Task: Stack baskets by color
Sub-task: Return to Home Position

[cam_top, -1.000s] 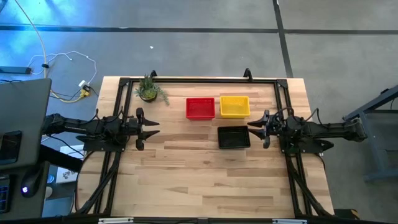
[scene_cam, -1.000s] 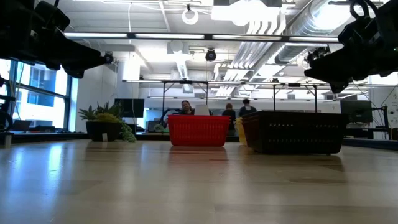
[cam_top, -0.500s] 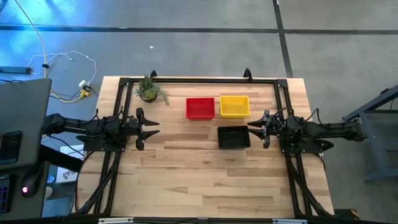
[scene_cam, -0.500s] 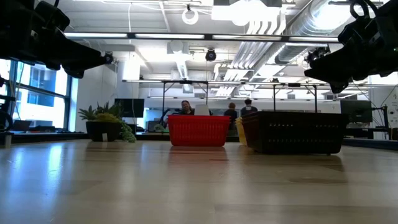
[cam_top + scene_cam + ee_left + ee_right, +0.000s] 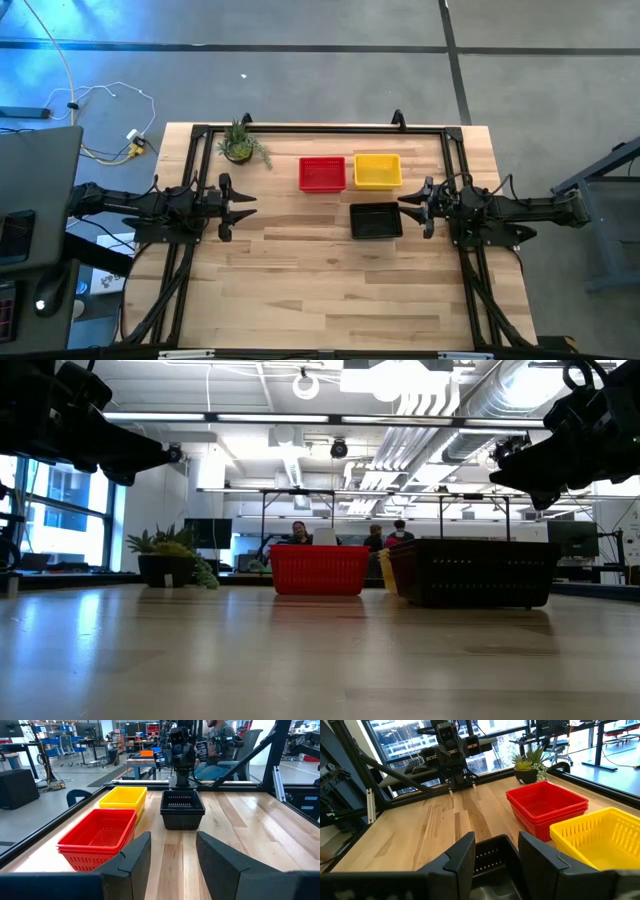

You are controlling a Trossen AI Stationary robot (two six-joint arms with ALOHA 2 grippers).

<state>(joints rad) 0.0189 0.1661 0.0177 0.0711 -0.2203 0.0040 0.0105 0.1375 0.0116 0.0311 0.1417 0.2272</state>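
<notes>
Red baskets (image 5: 322,173) sat nested in one stack toward the far edge of the wooden table (image 5: 330,290), with the yellow baskets (image 5: 377,170) stacked just beside them on the right. The black baskets (image 5: 376,221) stood in front of the yellow stack, apart from it. How many lay in each stack was hard to count. In the low view the black stack hid most of the yellow one. The right gripper (image 5: 408,207) hovered just beside the black stack, fingers apart and empty. The left gripper (image 5: 245,205) waited at the table's left side, likewise parted. A potted plant (image 5: 240,145) stood near the far left corner.
</notes>
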